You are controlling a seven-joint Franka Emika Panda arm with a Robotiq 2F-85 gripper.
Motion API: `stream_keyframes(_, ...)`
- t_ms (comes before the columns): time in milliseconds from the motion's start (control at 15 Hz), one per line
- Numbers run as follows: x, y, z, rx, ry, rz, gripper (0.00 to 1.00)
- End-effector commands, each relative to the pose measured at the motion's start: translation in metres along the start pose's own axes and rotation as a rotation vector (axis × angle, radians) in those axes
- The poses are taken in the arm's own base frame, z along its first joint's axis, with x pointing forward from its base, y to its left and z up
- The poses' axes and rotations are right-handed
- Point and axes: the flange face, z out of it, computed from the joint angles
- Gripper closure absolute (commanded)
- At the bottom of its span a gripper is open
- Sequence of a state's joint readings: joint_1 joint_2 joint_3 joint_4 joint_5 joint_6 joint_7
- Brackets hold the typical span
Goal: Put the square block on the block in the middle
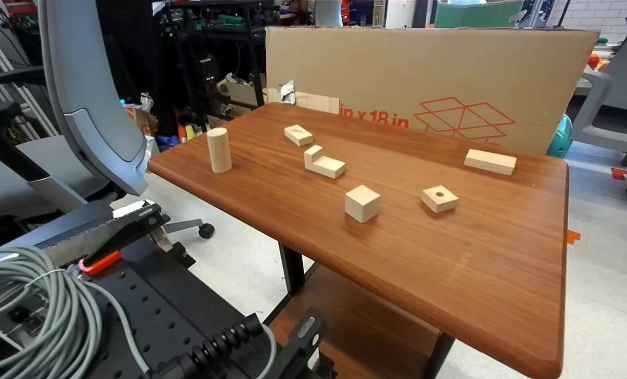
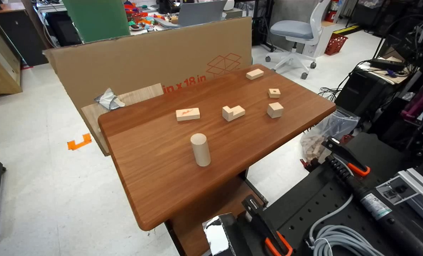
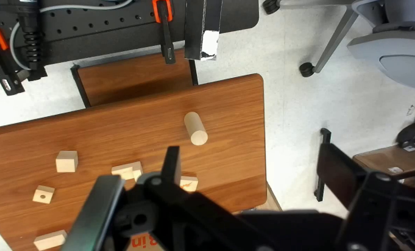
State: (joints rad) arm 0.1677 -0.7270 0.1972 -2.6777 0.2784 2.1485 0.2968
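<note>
The square block, a plain light-wood cube, rests on the brown table in both exterior views (image 1: 362, 204) (image 2: 275, 110) and the wrist view (image 3: 67, 161). A low flat rectangular slab with a red mark lies apart from it (image 1: 298, 135) (image 2: 188, 114); in the wrist view a finger partly hides it (image 3: 189, 183). An L-shaped piece (image 1: 325, 164) (image 2: 233, 112) lies between slab and cube, nearer the table's middle; it also shows in the wrist view (image 3: 125, 170). My gripper (image 3: 251, 157) is open and empty, away from the blocks. It is outside both exterior views.
An upright cylinder (image 1: 219, 150) stands near one table end. A holed square piece (image 1: 439, 199) and a longer bar (image 1: 490, 161) lie beyond the cube. A cardboard panel (image 1: 397, 68) stands along the back edge. A black cart (image 2: 325, 199) with clamps and cable stands in front.
</note>
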Motion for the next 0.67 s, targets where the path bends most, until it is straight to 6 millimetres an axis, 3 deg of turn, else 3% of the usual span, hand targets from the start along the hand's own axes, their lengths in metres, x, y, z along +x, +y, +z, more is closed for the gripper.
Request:
stream_keyframes(0,0.000,0.000,-0.001,0.000,-0.001,0.000,0.00)
stream_keyframes(333,0.002,0.002,-0.001,0.001,-0.003,0.006,0.00)
stream_keyframes(600,0.022,0.032,-0.011,0.052,0.032,0.087,0.00)
